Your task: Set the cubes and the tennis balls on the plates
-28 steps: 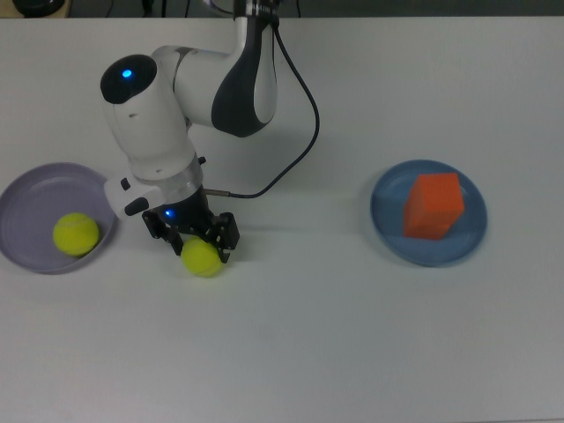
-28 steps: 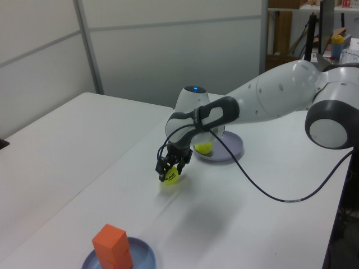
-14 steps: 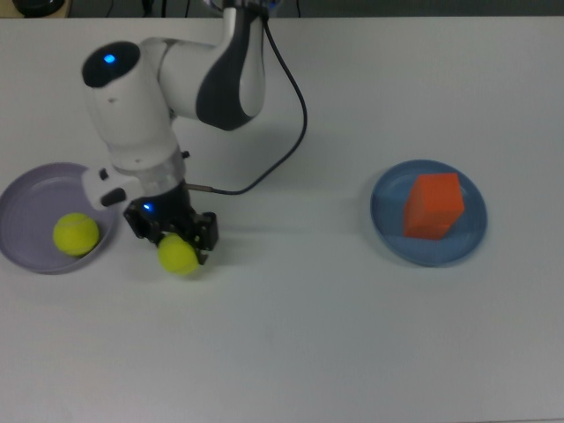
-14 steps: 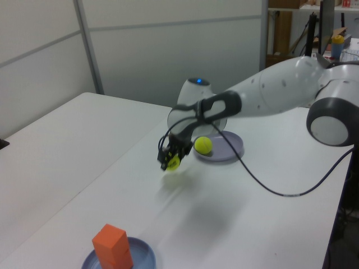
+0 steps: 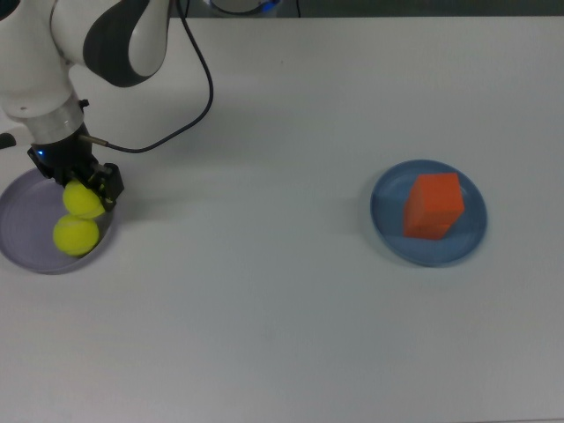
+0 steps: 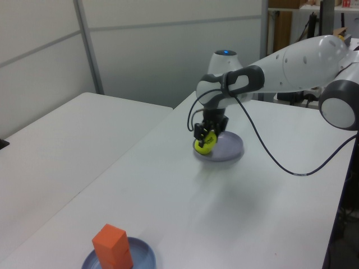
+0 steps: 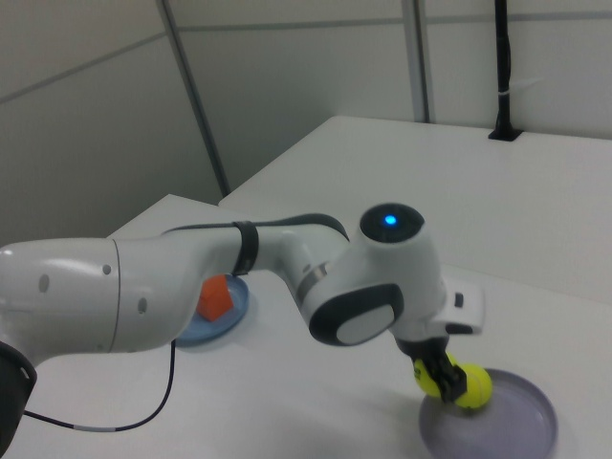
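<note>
Top view cuts off the Panda arm [image 5: 53, 62] at its upper left corner, so only the wrist and gripper [image 5: 81, 192] show. The fingers pinch a fuzzy yellow-green tennis ball [image 5: 83, 201] over the right rim of the lavender plate [image 5: 22, 242], just above a second tennis ball [image 5: 75, 235] lying in it. Two orange-red cubes [image 5: 434, 205], matte-faced, stand stacked on the blue plate [image 5: 388, 229]. The white table [image 5: 264, 308] carries both plates, well apart.
</note>
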`<act>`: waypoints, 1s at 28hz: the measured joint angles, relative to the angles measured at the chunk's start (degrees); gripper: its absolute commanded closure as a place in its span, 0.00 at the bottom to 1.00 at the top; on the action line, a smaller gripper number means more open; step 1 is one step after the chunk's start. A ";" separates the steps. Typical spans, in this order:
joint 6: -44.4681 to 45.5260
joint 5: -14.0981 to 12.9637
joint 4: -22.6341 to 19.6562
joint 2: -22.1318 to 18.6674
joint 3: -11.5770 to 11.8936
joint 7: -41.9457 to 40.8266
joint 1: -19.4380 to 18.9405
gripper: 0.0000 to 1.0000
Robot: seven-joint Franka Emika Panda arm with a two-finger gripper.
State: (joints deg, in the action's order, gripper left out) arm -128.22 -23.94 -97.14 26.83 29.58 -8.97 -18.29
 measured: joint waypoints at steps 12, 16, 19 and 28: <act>0.00 0.10 -0.61 1.74 0.27 -1.19 1.68 0.00; 0.19 0.35 -0.48 1.69 0.86 -2.20 1.68 0.00; 1.86 0.46 0.13 1.04 1.49 -2.52 1.68 0.00; 16.76 3.52 4.43 -6.58 2.37 -2.77 1.34 0.00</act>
State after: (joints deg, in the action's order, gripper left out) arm -111.46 -20.42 -92.72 20.25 31.95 -11.75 -16.95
